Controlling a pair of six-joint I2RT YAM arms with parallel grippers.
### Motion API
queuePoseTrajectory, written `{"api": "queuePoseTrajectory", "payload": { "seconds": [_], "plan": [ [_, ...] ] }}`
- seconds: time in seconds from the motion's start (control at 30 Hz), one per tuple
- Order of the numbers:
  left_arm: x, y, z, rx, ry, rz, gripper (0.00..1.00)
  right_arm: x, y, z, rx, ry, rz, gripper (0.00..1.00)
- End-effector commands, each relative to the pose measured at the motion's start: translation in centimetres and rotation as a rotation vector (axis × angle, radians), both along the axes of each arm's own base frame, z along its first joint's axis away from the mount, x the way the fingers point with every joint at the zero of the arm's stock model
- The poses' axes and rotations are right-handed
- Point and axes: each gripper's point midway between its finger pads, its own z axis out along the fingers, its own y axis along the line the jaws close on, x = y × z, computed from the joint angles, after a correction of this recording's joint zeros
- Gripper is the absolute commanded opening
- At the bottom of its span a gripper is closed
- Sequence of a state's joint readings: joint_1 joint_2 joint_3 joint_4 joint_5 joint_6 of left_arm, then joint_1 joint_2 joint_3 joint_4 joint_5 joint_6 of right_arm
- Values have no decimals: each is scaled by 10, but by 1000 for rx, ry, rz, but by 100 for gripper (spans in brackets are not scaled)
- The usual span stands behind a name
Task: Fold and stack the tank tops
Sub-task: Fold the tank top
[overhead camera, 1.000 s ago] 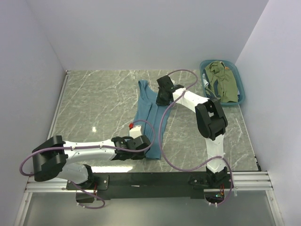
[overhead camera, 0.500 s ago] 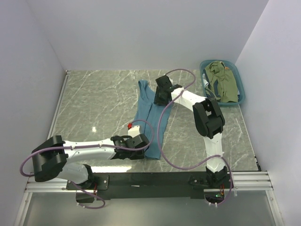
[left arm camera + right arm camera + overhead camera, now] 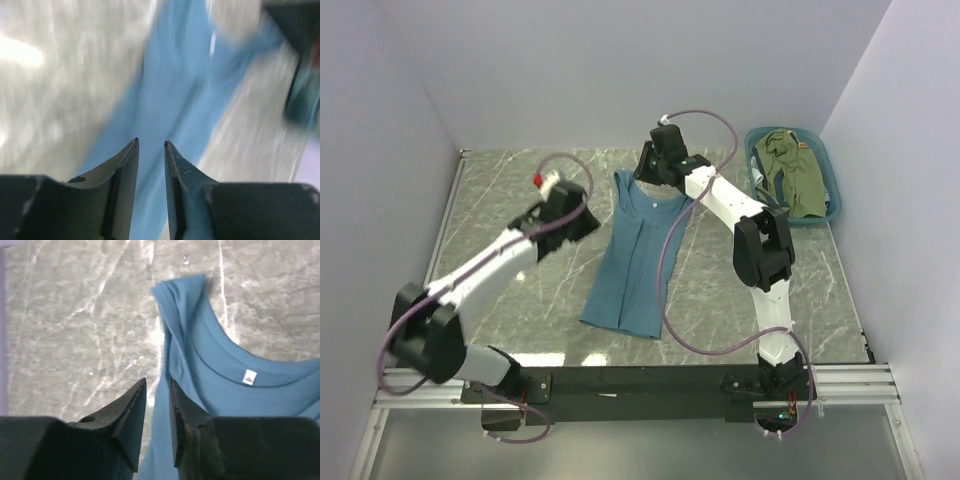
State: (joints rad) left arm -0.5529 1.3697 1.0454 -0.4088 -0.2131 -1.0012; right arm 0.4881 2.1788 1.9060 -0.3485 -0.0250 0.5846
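Note:
The teal-blue tank top (image 3: 632, 258) lies spread flat mid-table, its neck toward the far wall. In the right wrist view its neckline and white label (image 3: 248, 376) show. My right gripper (image 3: 650, 172) (image 3: 157, 381) hovers open over the left shoulder strap, nothing between its fingers. To the left of the top, level with its chest, my left gripper (image 3: 582, 222) (image 3: 151, 143) is open and empty; its view is blurred, with the blue cloth (image 3: 175, 90) ahead. The olive-green tank top (image 3: 798, 170) lies bunched in the basket with some dark cloth beside it.
The teal plastic basket (image 3: 832, 180) stands at the back right against the wall. The right arm's purple cable (image 3: 665, 270) hangs across the teal top's right side. Walls close off the table on the left, back and right.
Both grippers have opened and let go of the teal top, which now lies wider and flat. The left arm swung from the near hem up to the left; the right gripper drew back toward the neck.

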Motion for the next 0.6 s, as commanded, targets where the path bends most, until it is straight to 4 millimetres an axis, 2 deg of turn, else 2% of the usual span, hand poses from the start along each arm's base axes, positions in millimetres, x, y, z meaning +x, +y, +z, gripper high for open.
{"api": "queuePoseTrajectory", "payload": {
  "seconds": [0.0,0.03,0.07,0.1,0.13,0.17,0.23,0.27,0.3,0.33,0.37,0.57],
  "plan": [
    [73,12,12,-14,-92,25,29,2,8,-2,66,22,27,29],
    [95,14,18,-26,-141,42,29,0,11,-3,77,28,39,27],
    [124,23,13,-15,-147,76,29,-1,13,-4,87,32,46,26],
    [142,18,17,-41,-184,52,28,-1,14,-4,92,33,48,26],
    [156,18,13,-40,-183,42,27,1,15,-3,94,26,50,26],
    [185,20,3,-37,-176,53,27,3,16,-2,98,16,51,26],
    [211,10,-3,-74,-195,1,25,10,17,-4,105,11,52,26],
    [231,6,-15,-78,-193,-6,25,14,16,-14,106,26,51,26],
    [241,3,-20,-87,-195,-19,26,20,17,-9,126,20,49,26],
    [249,-3,-26,-101,-192,-48,26,23,17,-11,140,26,49,26],
    [265,-5,-36,-104,-190,-52,26,30,14,-17,154,35,42,25],
    [305,-27,-57,-178,-220,-140,32,61,12,-29,269,45,26,19]
  ]
}}
